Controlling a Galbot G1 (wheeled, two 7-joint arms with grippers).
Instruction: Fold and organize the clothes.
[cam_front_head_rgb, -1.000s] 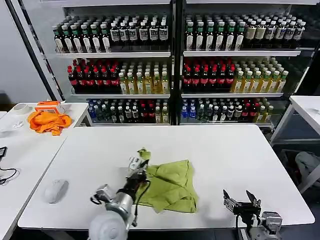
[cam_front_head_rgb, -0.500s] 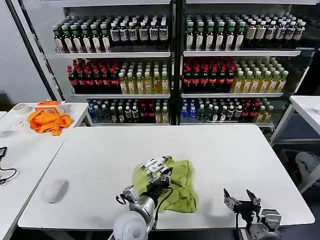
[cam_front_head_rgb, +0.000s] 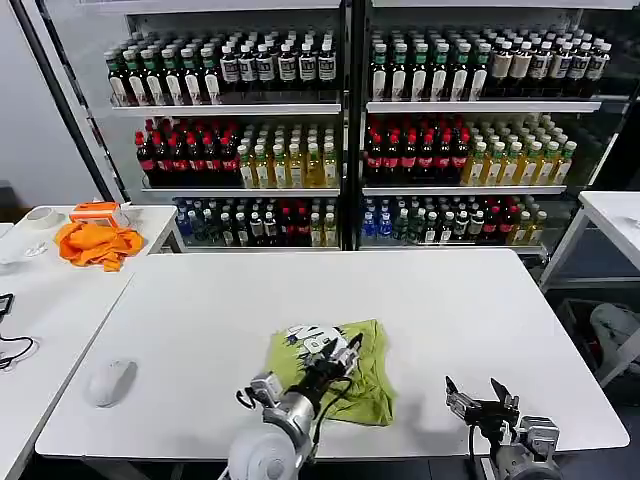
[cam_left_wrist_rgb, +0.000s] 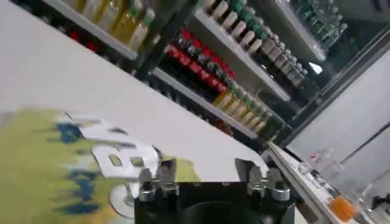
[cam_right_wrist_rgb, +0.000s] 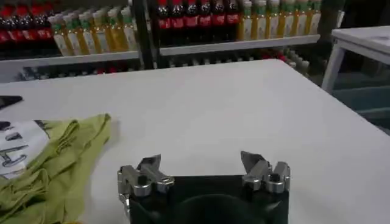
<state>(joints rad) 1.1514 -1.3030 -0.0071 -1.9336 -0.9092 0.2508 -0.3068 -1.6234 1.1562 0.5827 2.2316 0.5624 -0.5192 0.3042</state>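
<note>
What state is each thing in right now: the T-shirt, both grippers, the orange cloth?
T-shirt: bunched on the white table, partly folded over, white print facing up.
Left gripper: over the shirt by the print, fingers apart.
Right gripper: open, holding nothing, at the table's near right edge.
Orange cloth: crumpled on the side table, untouched.
</note>
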